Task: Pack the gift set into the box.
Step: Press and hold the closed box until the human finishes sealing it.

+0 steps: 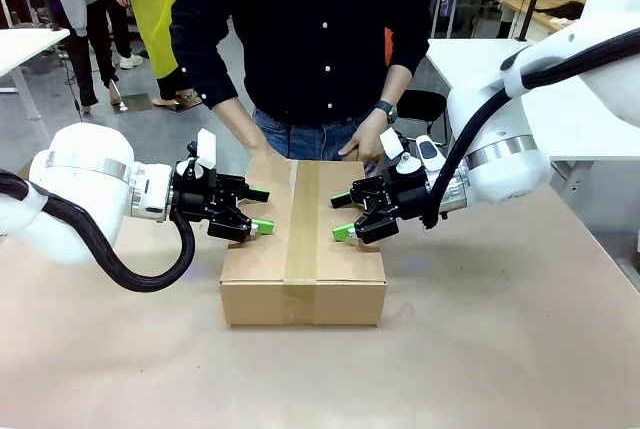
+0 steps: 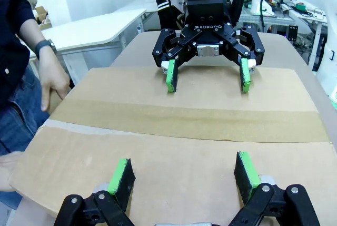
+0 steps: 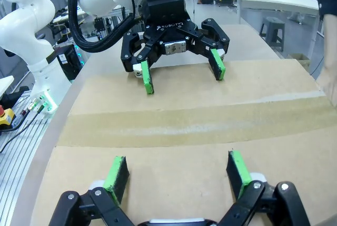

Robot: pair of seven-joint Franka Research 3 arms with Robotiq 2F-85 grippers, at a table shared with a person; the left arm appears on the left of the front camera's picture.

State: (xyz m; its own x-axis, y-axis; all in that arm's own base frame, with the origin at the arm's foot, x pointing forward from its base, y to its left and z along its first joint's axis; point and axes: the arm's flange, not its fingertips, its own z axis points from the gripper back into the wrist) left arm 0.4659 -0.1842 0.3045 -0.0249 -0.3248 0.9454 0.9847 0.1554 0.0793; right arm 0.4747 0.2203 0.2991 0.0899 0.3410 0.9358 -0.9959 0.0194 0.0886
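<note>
Box [image 1: 303, 249] — one, taped; tools — two.

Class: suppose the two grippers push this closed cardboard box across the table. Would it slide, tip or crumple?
The box looks low and wide, so it would probably slide, not tip. Tape along its seam suggests the top holds fairly stiff, though corrugated card may dent under the fingers. Its weight cannot be told.

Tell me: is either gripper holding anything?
No. Left gripper and right gripper are both open over the closed, taped cardboard box, gripping nothing.
</note>
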